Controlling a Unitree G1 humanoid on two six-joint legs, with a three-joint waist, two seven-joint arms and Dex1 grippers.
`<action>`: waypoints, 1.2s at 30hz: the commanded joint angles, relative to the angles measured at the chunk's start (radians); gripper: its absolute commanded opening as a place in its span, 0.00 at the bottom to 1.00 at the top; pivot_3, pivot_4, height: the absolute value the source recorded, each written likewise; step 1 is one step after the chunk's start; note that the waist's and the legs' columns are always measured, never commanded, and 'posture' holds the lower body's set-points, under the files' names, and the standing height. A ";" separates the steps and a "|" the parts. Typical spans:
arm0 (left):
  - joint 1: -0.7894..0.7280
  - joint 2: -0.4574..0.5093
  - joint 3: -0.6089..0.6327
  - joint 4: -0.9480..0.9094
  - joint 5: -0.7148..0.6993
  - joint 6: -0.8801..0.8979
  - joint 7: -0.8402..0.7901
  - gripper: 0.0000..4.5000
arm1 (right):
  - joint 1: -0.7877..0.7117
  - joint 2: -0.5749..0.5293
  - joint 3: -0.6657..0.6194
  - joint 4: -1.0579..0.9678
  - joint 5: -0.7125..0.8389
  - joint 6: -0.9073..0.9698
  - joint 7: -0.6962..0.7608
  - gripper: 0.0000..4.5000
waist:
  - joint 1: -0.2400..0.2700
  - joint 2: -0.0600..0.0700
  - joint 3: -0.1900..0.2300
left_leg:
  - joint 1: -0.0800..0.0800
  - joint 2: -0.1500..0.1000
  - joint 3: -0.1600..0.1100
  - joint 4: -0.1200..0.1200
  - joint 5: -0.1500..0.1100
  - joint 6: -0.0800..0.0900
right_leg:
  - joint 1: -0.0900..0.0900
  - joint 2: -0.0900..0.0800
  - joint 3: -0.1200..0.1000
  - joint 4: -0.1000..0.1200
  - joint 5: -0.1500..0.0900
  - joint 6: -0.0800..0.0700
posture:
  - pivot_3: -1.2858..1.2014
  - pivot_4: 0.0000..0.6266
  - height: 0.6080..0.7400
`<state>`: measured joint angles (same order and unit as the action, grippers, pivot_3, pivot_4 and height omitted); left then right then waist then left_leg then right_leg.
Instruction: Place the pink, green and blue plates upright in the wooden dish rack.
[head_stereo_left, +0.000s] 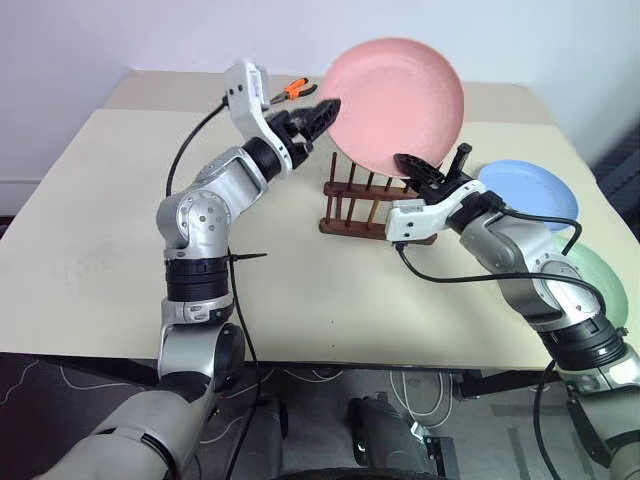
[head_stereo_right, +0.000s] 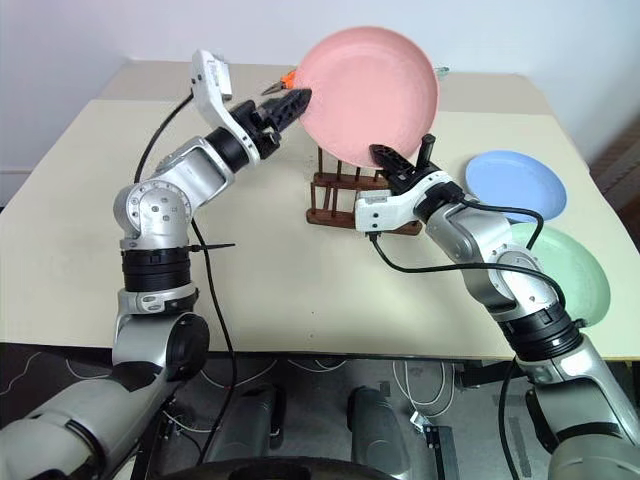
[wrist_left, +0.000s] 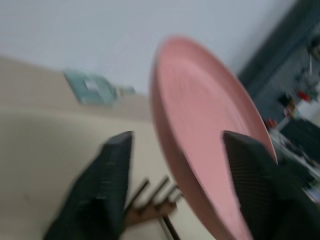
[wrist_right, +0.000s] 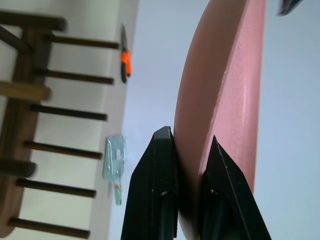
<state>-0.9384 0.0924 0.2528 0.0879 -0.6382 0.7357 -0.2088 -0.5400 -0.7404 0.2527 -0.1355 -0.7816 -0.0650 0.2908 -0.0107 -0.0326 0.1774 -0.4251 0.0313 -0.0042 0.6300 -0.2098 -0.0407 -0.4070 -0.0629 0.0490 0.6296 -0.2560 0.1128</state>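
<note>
My right gripper (wrist_right: 187, 165) is clamped on the lower rim of the pink plate (head_stereo_left: 395, 100), holding it on edge above the rack (head_stereo_left: 365, 205). My left gripper (wrist_left: 180, 165) stands open, its fingers (wrist_left: 112, 185) straddling the plate's left rim without pinching it. The blue plate (head_stereo_left: 528, 190) and green plate (head_stereo_left: 600, 280) lie flat on the desk (head_stereo_left: 90, 220), right of the rack. Risk, as I judge it: one narrow pinch at the rim carries the whole plate, so it may pivot or slip between my pads while I lower it. If the rim meets a peg top rather than a gap, it could tip the rack or fall onto the blue plate.
</note>
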 joint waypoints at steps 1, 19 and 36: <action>-0.018 0.092 -0.063 0.040 0.226 -0.261 0.034 0.69 | 0.031 0.062 -0.146 -0.082 0.089 0.069 -0.046 0.00 | -0.005 0.001 0.000 | 0.001 0.000 0.000 0.000 0.000 0.000 | 0.000 0.000 0.000 0.000 0.000 0.000 | 0.52 0.24 0.90; 0.331 0.284 -0.391 -0.189 0.190 -0.383 -0.689 0.69 | 0.148 0.563 -0.558 -0.507 1.204 0.789 -0.033 0.00 | -0.009 0.005 0.000 | 0.001 0.001 -0.001 -0.001 0.000 0.000 | 0.001 0.000 -0.001 0.001 -0.001 -0.006 | 0.52 0.24 0.90; 0.389 0.283 -0.430 -0.303 0.204 -0.302 -0.708 0.71 | 0.178 0.433 -0.559 -0.344 1.263 0.806 -0.027 0.36 | -0.006 0.005 0.000 | 0.000 0.001 -0.001 -0.001 0.000 0.000 | 0.000 0.001 -0.001 0.001 -0.001 -0.005 | 0.52 0.24 0.90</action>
<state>-0.5480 0.3752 -0.1782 -0.1774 -0.4267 0.4361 -0.9148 -0.3592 -0.2862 -0.3118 -0.4594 0.4900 0.7684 0.2556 -0.0164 -0.0274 0.1771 -0.4250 0.0327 -0.0050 0.6294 -0.2097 -0.0404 -0.4070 -0.0624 0.0481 0.6303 -0.2571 0.1074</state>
